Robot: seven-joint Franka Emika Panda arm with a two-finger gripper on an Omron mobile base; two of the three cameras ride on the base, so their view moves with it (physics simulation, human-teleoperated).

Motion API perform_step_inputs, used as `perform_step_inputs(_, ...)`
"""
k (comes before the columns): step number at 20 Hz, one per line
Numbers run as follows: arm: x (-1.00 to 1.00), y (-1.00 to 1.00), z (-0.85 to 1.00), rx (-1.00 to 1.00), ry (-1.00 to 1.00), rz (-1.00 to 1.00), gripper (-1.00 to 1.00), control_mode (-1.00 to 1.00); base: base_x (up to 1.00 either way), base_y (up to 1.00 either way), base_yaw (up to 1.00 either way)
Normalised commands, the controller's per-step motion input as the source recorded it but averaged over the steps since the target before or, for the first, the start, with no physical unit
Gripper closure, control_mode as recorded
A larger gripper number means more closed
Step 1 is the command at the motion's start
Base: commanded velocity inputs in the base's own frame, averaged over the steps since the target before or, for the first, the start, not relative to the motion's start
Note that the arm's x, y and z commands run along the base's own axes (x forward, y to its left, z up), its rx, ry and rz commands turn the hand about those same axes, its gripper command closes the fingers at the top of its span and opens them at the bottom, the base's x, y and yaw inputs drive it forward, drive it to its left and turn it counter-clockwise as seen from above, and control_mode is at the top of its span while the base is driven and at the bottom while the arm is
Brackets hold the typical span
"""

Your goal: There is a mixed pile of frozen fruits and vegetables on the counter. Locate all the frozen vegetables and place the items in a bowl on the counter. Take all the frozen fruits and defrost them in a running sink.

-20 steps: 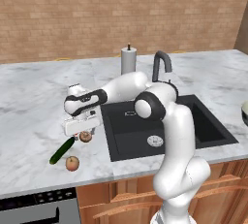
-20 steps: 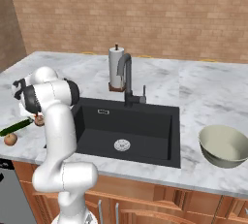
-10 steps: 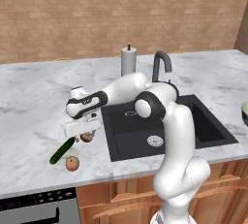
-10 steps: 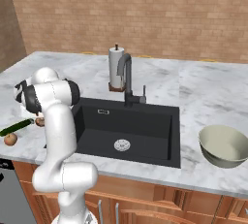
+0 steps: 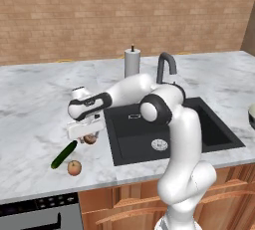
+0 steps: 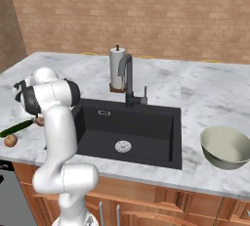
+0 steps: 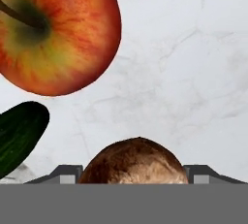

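Since a second ago, my two-finger claw (image 5: 88,135) has dropped a little lower over the white-grey veined marble counter (image 5: 35,99), and the base cameras have not shifted, so this is arm motion only. My dark finger tips (image 7: 65,173) now stand on either side of the small brownish-white round lump (image 7: 137,162), which is held just off the counter, left of the black rectangular sink (image 5: 199,124). The jaws are closed on the lump, holding it. In my hand view, the large red-orange apple-like fruit (image 7: 55,31) lies beyond the lump, apart from it, and the end of the slim dark-green cucumber-like stick (image 7: 19,133) lies to one side. In the left base view, the stick (image 5: 63,155) lies on the counter nearer the front edge, with the orange-tan peach-like ball (image 5: 74,168) just beside its lower end. My judgement: the current step is picking the lump, a vegetable, for transfer to the pale cream-greenish round bowl (image 6: 227,146), which stands on the counter well apart, on the far side of the sink. No item has been sorted yet. Next, I carry the lump up and toward the bowl; the lump is rounded and may roll or slip if the pinch is off-centre.
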Motion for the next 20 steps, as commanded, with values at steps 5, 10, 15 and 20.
perform_step_inputs(5,-0.17,-0.33,0.18,0.00,-0.08,-0.04,1.00,-1.00,0.00,0.00,0.00)
perform_step_inputs(10,-0.19,-0.22,0.20,0.00,-0.12,-0.04,1.00,-1.00,0.00,0.00,0.00)
perform_step_inputs(15,-0.15,-0.22,0.21,0.00,-0.12,-0.04,1.00,-1.00,0.00,0.00,0.00)
perform_step_inputs(20,-0.11,-0.28,0.10,0.08,-0.02,-0.06,1.00,-1.00,0.00,0.00,0.00)
